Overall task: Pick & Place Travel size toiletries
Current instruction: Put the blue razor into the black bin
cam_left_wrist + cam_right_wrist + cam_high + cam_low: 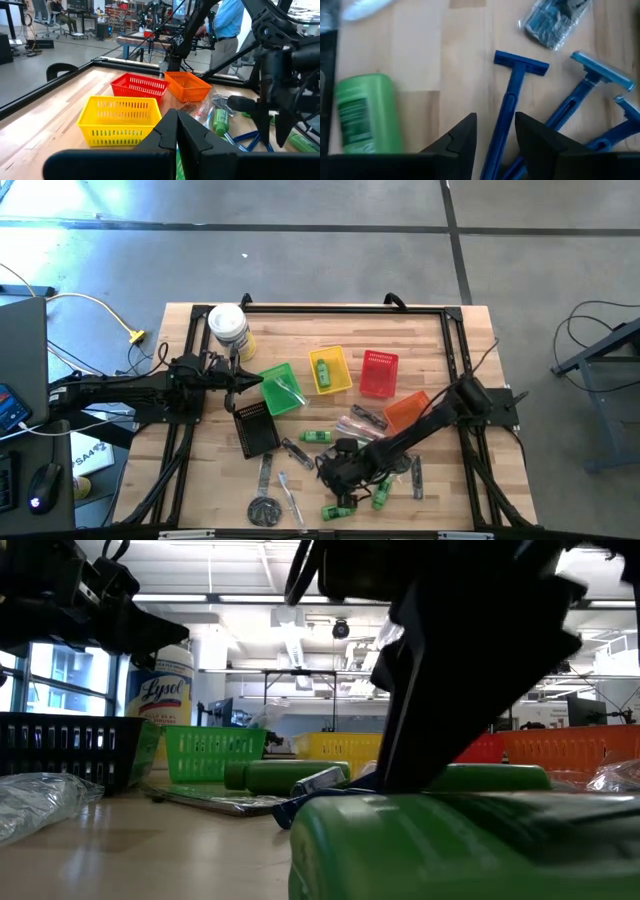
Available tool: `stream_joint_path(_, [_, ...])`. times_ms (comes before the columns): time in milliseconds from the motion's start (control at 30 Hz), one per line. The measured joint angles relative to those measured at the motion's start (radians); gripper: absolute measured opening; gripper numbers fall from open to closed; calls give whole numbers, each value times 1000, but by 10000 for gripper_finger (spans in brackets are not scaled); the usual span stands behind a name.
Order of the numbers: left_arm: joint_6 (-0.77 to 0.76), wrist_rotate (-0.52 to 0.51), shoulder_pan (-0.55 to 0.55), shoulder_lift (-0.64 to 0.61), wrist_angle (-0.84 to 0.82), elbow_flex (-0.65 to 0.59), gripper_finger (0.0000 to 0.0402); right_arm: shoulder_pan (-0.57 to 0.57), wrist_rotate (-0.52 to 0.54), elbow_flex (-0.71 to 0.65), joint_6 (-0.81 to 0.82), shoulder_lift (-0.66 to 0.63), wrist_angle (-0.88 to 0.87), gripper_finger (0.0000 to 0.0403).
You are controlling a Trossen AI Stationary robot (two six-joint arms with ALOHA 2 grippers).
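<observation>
High view: found the right gripper (338, 470) low over the front-middle of the table (200, 470), amid a scatter of green bottles (318, 437), combs and dark blue razors. Judged the razors light, stiff and thin, lying flat on the wood, so hard to get under; best taken across the handle, mid-length, not at the head. Saw the left gripper (250, 381) parked beside the green basket (280, 388), near the white canister (229, 330).

Low view: blocked mostly by the dark right arm and a green bottle (470, 840) right at the lens. Showed nothing of the fingers' gap.

Left wrist view: showed the left gripper (176, 134) clenched, fingertips together, holding nothing, with the yellow basket (120, 120), red basket (140, 87) and orange basket (187, 86) ahead.

Right wrist view: caught the right gripper (495, 131) partly parted, fingers straddling the handle of a blue razor (512, 100) lying on the table, with no clear pinch on it. Noted two more razors just beside it, close enough to snag, a green bottle (367, 112) off to one side, and a clear-wrapped packet (555, 22) beyond. Guessed the smooth plastic handle could slip or pivot if caught near its end.
</observation>
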Motion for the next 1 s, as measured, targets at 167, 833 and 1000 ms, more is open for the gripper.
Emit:
stream_joint_path(167, [0,0,0,0,0,0,0,0,7,1,34,10,-13,112])
stream_joint_path(833, [0,4,0,0,0,0,0,-6,31,1,24,26,18,28])
stream_joint_path(1000, [0,6,0,0,0,0,0,18,133,-2,-65,-81,32,27])
